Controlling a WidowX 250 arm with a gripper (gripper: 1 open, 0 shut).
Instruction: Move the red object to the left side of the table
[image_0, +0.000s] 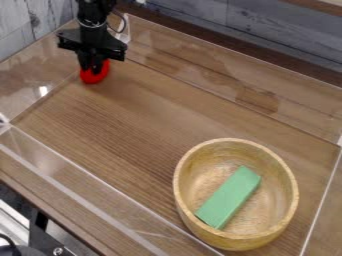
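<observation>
The red object (92, 73) is a small bright-red toy at the far left of the brown wood-grain table (147, 130), close to the back-left acrylic wall. My black gripper (94, 62) comes down from the top of the view right over it, with its fingers closed around the toy's upper part. Only the toy's red lower half shows below the fingers. I cannot tell whether it rests on the tabletop or hangs just above it.
A round wooden bowl (201, 215) stands at the front right with a green block (230, 196) lying inside. Clear acrylic walls (80, 190) edge the tabletop on all sides.
</observation>
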